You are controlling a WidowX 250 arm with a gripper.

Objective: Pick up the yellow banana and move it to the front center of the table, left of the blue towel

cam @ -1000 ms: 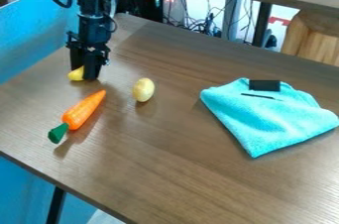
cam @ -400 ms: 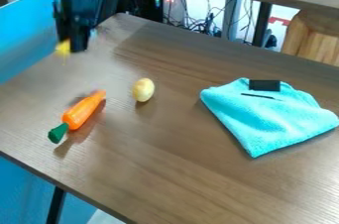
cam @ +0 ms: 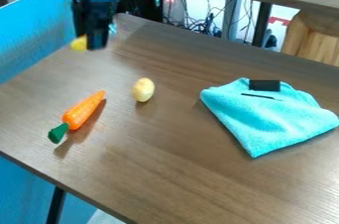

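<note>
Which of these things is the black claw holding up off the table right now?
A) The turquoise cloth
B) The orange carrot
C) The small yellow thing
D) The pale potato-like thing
C: the small yellow thing is held in the gripper above the table, while the carrot, the cloth and the pale potato-like thing all lie on the tabletop.

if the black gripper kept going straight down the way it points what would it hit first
Probably the wooden tabletop, short of the orange carrot, with the yellow object in the gripper perhaps touching first; height is hard to judge from this slanted view.
</note>
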